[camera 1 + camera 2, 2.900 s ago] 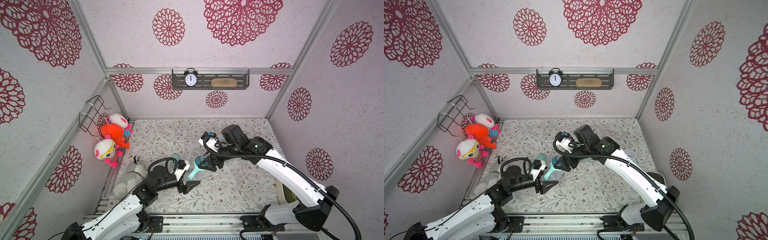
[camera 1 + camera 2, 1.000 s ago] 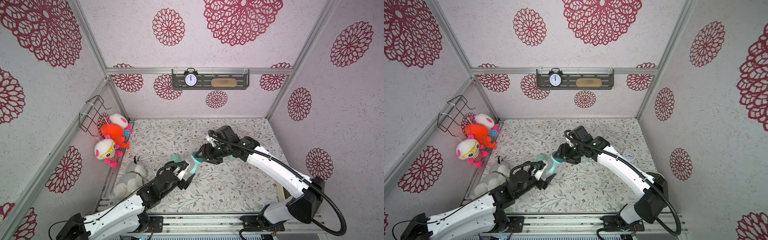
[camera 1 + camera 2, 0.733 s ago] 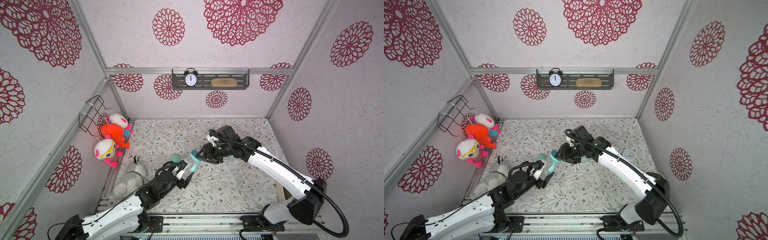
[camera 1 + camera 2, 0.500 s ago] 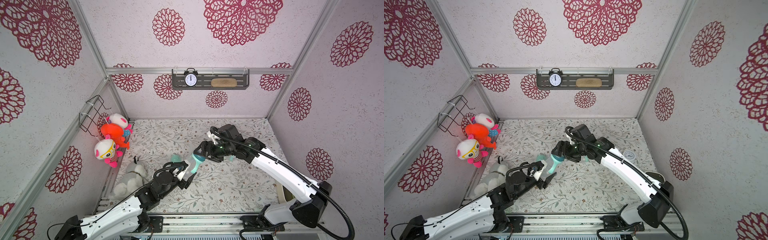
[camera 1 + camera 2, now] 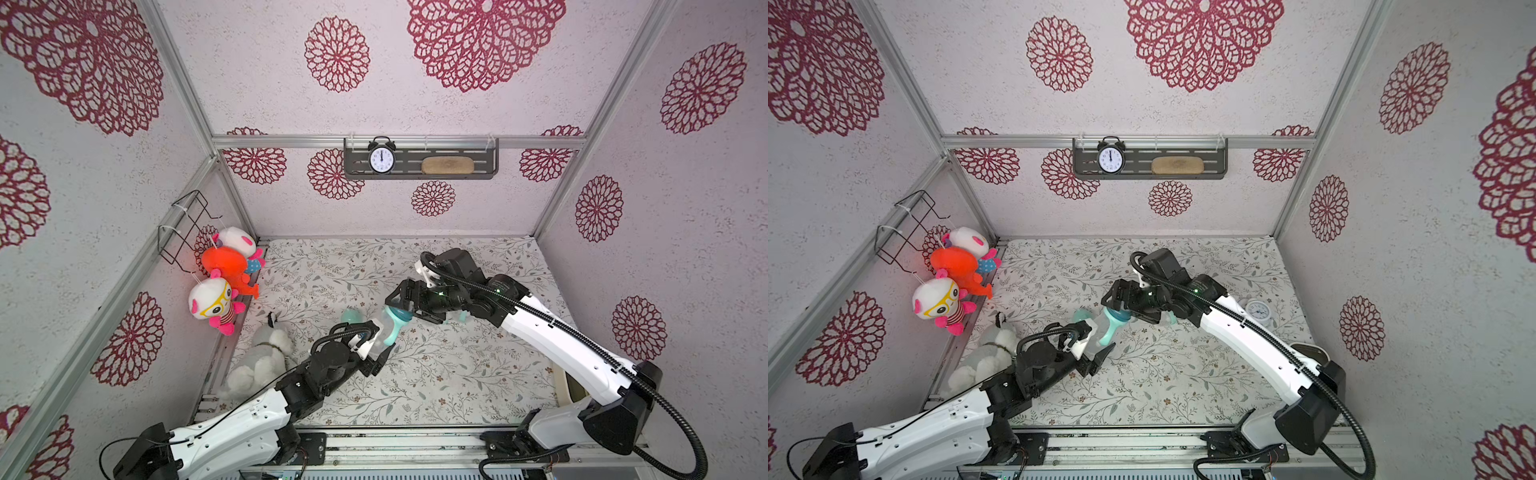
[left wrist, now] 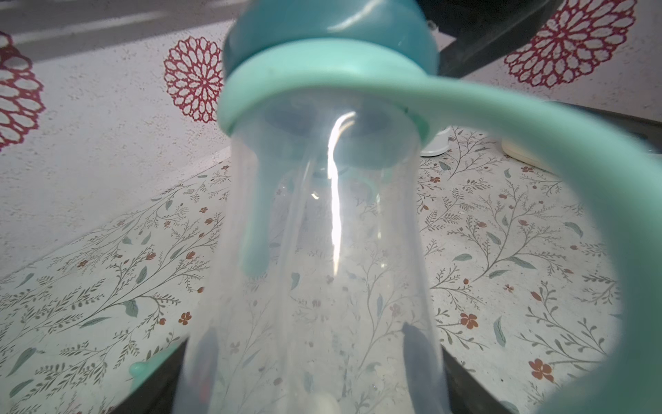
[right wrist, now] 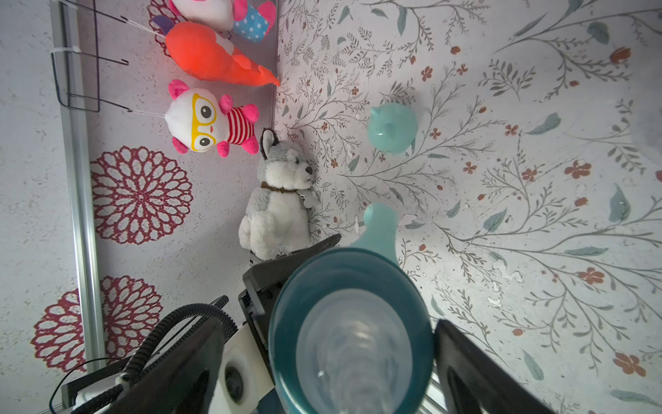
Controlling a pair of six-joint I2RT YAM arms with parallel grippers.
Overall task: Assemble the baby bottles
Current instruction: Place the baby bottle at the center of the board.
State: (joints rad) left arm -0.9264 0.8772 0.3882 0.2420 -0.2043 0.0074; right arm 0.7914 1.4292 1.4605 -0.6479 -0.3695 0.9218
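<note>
Floral-print tabletop (image 5: 457, 374) lying inside patterned enclosure. Left gripper (image 5: 376, 345) clamping clear lower body of baby bottle (image 5: 387, 328), holding it tilted above table centre. Right gripper (image 5: 405, 307) hanging with jaws spread wide, straddling dark teal collar (image 7: 349, 286). Mint dome cap (image 5: 351, 316) resting on tabletop just beside bottle.

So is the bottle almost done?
Nearly. Done: the ring and collar are on the bottle. In hand: the left jaws grip it; the right jaws stand open around the collar. Left: the cap lies on the table, not on yet.
</note>
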